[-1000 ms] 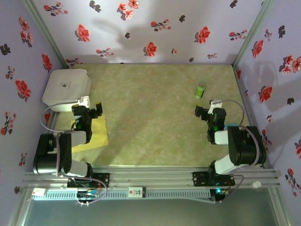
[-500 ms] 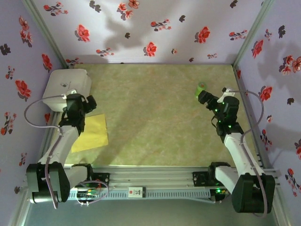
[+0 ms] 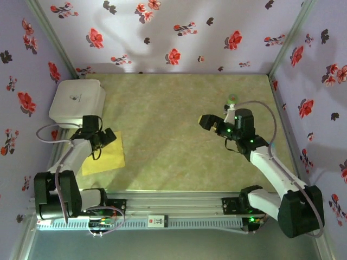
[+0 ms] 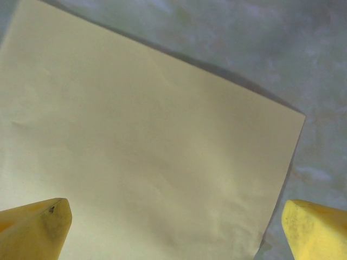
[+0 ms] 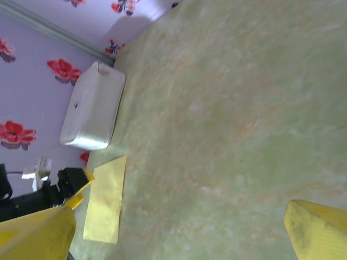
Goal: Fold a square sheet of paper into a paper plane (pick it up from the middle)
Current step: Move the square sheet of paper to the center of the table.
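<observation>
The square sheet of paper [image 3: 106, 157] is bright yellow and lies flat and unfolded on the mat at the left, near the front rail. My left gripper [image 3: 104, 137] hovers over the sheet's far edge, open, its yellow fingertips [image 4: 39, 229] spread wide above the paper [image 4: 146, 141] with nothing between them. My right gripper [image 3: 210, 123] is open over the middle right of the mat and faces left toward the sheet [image 5: 105, 199]. Its fingertips [image 5: 320, 232] are apart and hold nothing. The paper plane is out of view.
A white rounded box [image 3: 77, 101] stands at the back left, just behind the left gripper, and it is also in the right wrist view [image 5: 92, 106]. A small green cylinder [image 3: 232, 99] stands behind the right arm. Flowered walls close in the mat on three sides.
The left gripper has come down and toward the front rail over the sheet's far edge. The right arm has swung left from beside the green cylinder toward the middle of the mat. Both grippers stayed open.
</observation>
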`<state>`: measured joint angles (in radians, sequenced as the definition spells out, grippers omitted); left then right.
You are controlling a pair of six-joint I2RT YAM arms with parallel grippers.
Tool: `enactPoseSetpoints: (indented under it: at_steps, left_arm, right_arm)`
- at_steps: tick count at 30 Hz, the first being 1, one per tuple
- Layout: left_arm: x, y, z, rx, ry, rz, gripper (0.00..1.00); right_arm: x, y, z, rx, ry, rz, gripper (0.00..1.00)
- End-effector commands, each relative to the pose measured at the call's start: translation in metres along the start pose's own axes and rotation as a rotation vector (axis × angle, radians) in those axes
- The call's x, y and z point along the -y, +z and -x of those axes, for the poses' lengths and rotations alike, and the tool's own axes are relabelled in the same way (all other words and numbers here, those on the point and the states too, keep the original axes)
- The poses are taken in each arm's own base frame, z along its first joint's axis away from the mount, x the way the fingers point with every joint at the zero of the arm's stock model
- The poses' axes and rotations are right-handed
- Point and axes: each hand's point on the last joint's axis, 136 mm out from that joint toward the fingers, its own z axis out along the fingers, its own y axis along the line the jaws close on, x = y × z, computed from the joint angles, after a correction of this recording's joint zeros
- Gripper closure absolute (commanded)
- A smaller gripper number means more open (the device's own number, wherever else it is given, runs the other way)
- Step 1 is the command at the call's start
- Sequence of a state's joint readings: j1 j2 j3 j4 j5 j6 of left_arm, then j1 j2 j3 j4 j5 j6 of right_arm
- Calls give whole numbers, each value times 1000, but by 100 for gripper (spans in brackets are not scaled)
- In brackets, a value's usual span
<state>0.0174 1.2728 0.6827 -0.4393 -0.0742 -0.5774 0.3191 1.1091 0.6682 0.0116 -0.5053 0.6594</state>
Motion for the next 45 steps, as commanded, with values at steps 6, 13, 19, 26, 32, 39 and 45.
enactPoseSetpoints:
  at_steps: [6, 13, 19, 26, 32, 39, 45]
  left_arm:
    - [-3, 14, -14, -92, 2, 23, 0]
    - [0, 26, -28, -170, -9, 13, 0]
    - [10, 31, -42, -238, -35, -40, 0]
    - [47, 27, -61, -285, 35, -124, 0]
    - [101, 22, -91, -309, 57, -191, 0]
    - [172, 10, -115, -292, 57, -269, 0]
    - [221, -7, -130, -234, 50, -292, 0]
  right_arm:
    - [-8, 17, -17, -79, 13, -18, 1]
    - [-5, 16, -18, -71, 10, -40, 1]
    - [0, 11, -18, -46, 5, -73, 1]
    - [14, 5, -17, -3, 16, -137, 1]
    - [24, -2, -16, 32, 29, -191, 1]
    - [32, -8, -19, 34, 30, -236, 1]
    - [41, -16, -20, 53, 36, -284, 1]
